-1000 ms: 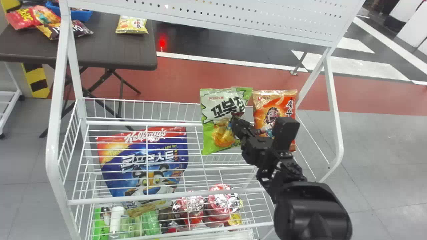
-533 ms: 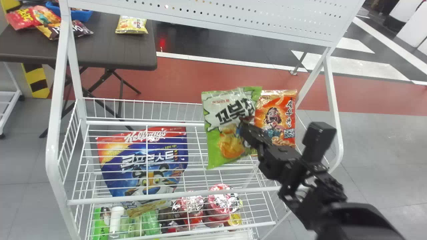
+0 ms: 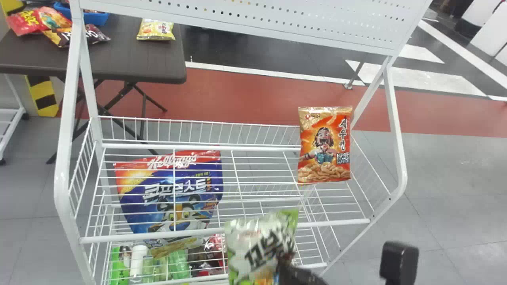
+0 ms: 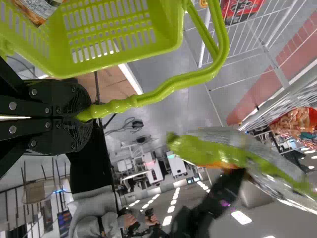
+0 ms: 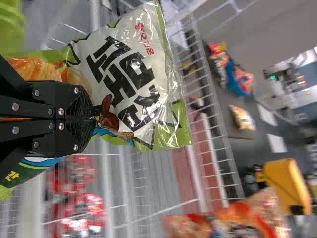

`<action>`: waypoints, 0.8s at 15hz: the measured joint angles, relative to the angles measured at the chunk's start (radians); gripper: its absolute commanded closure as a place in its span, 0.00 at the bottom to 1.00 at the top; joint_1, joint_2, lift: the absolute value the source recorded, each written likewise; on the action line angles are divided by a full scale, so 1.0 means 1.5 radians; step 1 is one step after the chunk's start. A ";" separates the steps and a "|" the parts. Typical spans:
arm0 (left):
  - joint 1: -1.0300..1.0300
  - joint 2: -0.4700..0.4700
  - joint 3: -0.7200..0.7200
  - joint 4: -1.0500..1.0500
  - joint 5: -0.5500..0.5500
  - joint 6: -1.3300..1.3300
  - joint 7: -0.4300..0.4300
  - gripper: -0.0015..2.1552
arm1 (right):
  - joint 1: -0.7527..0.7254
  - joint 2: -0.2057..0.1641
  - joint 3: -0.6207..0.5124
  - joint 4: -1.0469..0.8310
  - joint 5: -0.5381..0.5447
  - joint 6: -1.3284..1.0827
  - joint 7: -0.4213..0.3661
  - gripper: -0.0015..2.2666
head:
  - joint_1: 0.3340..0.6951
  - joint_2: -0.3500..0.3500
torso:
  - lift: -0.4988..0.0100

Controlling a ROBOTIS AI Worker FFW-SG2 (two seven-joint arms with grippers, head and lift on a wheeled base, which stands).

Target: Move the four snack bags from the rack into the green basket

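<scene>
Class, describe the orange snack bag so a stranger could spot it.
Find the white wire rack below the perforated panel. At its right end is an orange snack bag printed with a long-haired figure above curved snacks. Its orange front sets it apart from the blue cereal bag at the left and the green-and-white snack bag in the right claw.
</scene>
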 measured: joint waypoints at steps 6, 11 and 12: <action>0.002 0.000 0.001 0.000 0.003 -0.009 0.000 0.98 | 0.008 0.001 0.002 0.202 -0.113 0.095 0.018 0.92 | 1.00 0.00 | 0.98; 0.005 0.000 -0.004 -0.001 0.002 -0.009 -0.003 0.98 | -0.045 0.006 0.039 0.305 -0.144 0.119 0.020 0.92 | 1.00 0.00 | 0.98; 0.008 0.000 -0.004 -0.003 0.002 -0.010 -0.003 0.98 | -0.063 0.007 0.050 0.321 -0.145 0.118 0.013 0.92 | 1.00 0.00 | 0.98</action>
